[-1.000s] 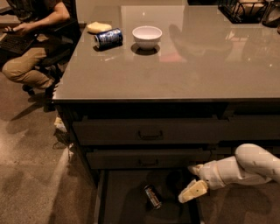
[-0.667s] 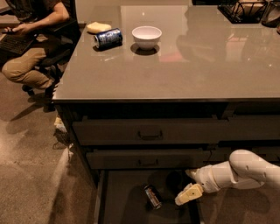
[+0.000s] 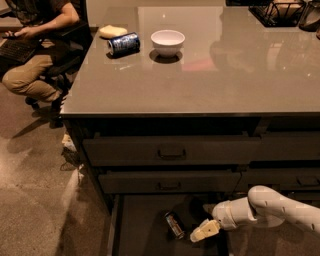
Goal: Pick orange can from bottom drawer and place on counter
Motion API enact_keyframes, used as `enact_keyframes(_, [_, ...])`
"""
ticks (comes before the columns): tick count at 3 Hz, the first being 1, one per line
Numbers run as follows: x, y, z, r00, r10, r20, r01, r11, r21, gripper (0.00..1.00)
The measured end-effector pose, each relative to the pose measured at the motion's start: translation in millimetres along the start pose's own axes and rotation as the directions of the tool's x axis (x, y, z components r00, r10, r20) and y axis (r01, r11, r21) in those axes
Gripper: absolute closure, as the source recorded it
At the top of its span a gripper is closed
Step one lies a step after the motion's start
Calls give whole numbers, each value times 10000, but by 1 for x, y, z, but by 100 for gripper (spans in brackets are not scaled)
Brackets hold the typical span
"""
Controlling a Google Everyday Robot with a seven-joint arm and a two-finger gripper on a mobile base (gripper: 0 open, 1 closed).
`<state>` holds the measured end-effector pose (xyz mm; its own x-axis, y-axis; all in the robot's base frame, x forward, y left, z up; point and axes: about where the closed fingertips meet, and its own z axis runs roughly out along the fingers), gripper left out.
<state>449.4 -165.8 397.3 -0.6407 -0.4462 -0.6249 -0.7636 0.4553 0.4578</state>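
Note:
The orange can (image 3: 174, 225) lies on its side on the floor of the open bottom drawer (image 3: 142, 227), near the drawer's middle. My gripper (image 3: 204, 231) reaches in from the right on a white arm and sits low in the drawer, just right of the can and a small gap from it. One pale finger (image 3: 205, 231) points toward the can. The counter (image 3: 200, 75) spreads above the drawers.
A blue can (image 3: 123, 43), a white bowl (image 3: 167, 42) and a yellowish object (image 3: 112, 31) sit at the counter's far left. A dark rack (image 3: 280, 12) stands at the back right. A seated person (image 3: 35, 45) is at the left. Two shut drawers (image 3: 170, 152) are above the open one.
My arm and gripper have moved left and down inside the drawer, closing some of the gap to the orange can. The can has not moved.

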Motion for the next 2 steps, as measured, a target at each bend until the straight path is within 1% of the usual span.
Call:
enact_keyframes(1, [0,0,0,10000,0,0,0,10000,0,0])
enact_keyframes(2, [8,-10,15,9997,183,-182,-182,9998,108,0])
